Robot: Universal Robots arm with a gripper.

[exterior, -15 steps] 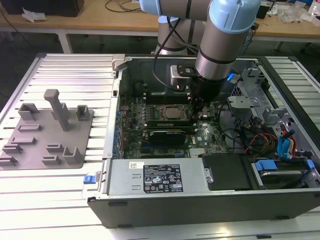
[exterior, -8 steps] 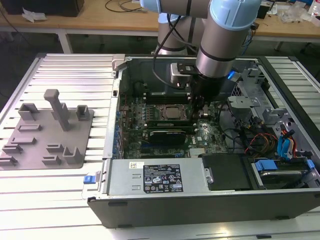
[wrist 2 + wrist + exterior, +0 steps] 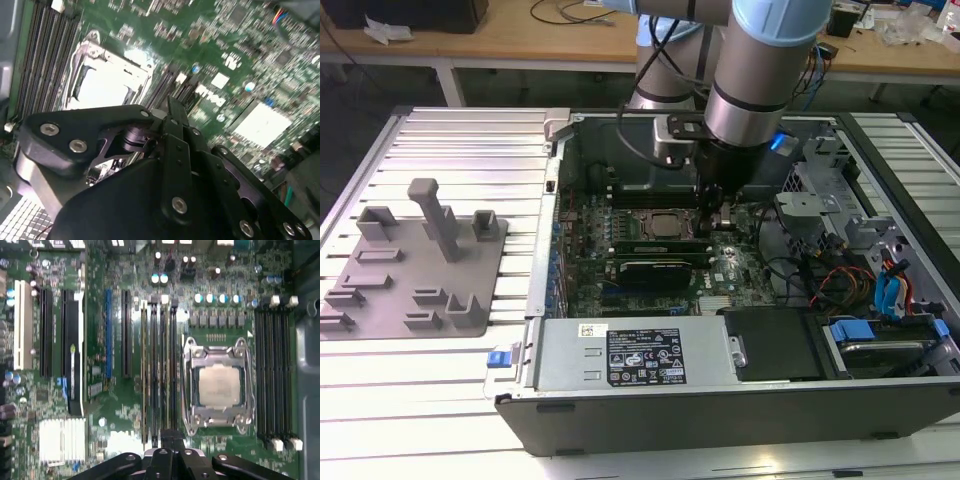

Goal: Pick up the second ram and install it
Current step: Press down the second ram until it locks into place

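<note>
Exterior view: bright even overhead light, white slatted table [image 3: 450, 370] slightly blown out toward the lower left of the frame. Inside of the computer case [image 3: 720, 390] darker, shadowed under the arm. Small blue glow at the wrist, upper centre right. Focus fair, mild softness overall.

Second wrist view: little motion blur across the motherboard [image 3: 235, 55]; CPU socket [image 3: 107, 80] and heatsink [image 3: 262, 125] glare white. Dark gripper body in the lower half is sharper.

First wrist view: well lit, fairly sharp; glare on the CPU [image 3: 217, 385] lid and heatsink fins at lower left; edges darker.
</note>
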